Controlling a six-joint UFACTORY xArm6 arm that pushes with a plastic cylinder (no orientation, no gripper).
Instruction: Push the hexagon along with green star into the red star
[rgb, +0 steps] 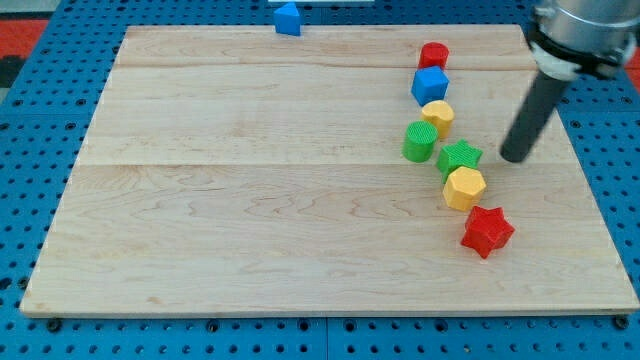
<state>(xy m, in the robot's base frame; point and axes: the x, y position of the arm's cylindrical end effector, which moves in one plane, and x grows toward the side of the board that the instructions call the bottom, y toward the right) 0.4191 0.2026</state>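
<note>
The yellow hexagon (464, 188) lies at the view's right, touching the green star (459, 157) just above it. The red star (487, 231) lies just below and right of the hexagon, very close to it or touching. My tip (512, 158) rests on the board a short way to the right of the green star, apart from it. The dark rod rises from the tip toward the view's top right.
Above the green star stand a green cylinder (419, 141), a yellow block (437, 116), a blue block (430, 85) and a red cylinder (433, 55). A blue block (288, 19) sits at the board's top edge. The wooden board (250, 200) ends near the red star's right.
</note>
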